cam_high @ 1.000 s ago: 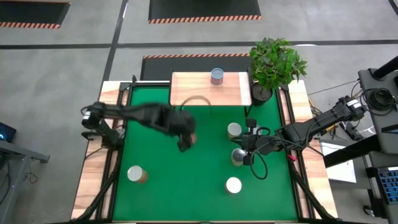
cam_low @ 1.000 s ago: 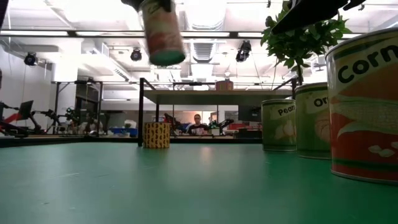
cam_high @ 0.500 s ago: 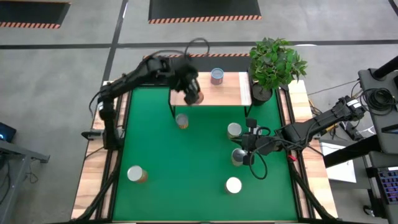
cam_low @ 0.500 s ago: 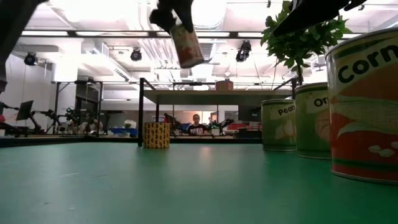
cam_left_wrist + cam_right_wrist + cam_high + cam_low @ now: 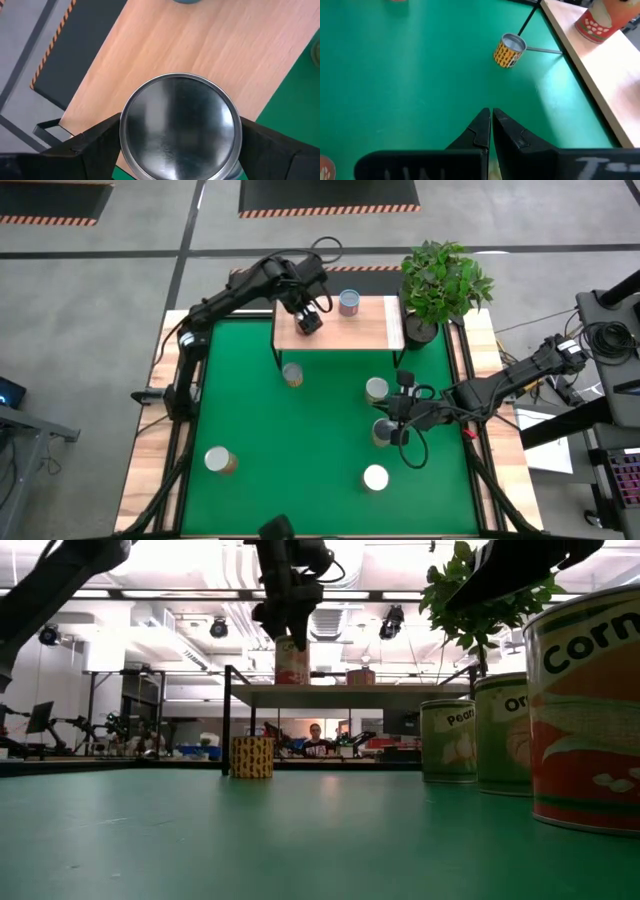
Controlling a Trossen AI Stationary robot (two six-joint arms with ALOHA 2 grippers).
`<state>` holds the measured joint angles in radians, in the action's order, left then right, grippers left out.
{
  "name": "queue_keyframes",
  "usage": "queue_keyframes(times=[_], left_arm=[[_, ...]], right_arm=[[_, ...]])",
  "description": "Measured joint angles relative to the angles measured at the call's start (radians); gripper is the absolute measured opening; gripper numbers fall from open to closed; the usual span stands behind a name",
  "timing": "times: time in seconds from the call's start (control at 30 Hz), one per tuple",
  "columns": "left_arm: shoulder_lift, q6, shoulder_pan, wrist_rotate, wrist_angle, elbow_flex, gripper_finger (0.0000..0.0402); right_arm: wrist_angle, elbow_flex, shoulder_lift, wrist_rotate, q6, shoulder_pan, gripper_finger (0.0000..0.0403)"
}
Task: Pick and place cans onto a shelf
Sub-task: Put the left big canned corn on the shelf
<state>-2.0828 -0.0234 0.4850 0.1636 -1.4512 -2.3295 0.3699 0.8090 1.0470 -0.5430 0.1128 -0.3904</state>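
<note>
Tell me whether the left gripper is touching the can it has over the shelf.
Touching. The left wrist view shows the left gripper with its dark fingers pressed against both sides of the can, no gap, above the shelf.

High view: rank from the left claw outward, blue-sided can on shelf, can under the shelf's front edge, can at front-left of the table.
From the left claw:
1. Blue-sided can, beside it on the shelf.
2. Can under the shelf's front edge, on the green table.
3. Front-left can, farthest.
</note>
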Motion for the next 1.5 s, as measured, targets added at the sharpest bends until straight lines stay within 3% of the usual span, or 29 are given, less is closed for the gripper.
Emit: queue_keyframes(times=[0.53,0.93,1.13,1.37,1.5], left_arm=[[-0.001,0.065,-0.001,0.02,0.041,0.001,0.0369],[0.065,0.069,-0.028,0.011,0.108,0.002,0.0375],[0.107,0.06,-0.15,0.032,0.253,0.002,0.0375],[0.118,0.139,-0.385,0.211,0.355,0.002,0.0371],[0.12,0.187,-0.499,0.243,0.392,0.02,0.0364]], right_arm=[[0.0,-0.018,0.0,0.0,0.072,0.0,0.0009],[-0.003,-0.02,0.0,0.0,0.072,0.0,0.0009],[-0.011,-0.027,0.0,0.0,0.071,0.0,0.0009],[-0.026,-0.044,0.0,0.0,0.102,-0.001,0.0009],[-0.078,-0.068,0.0,0.0,0.1,-0.004,0.0009]])
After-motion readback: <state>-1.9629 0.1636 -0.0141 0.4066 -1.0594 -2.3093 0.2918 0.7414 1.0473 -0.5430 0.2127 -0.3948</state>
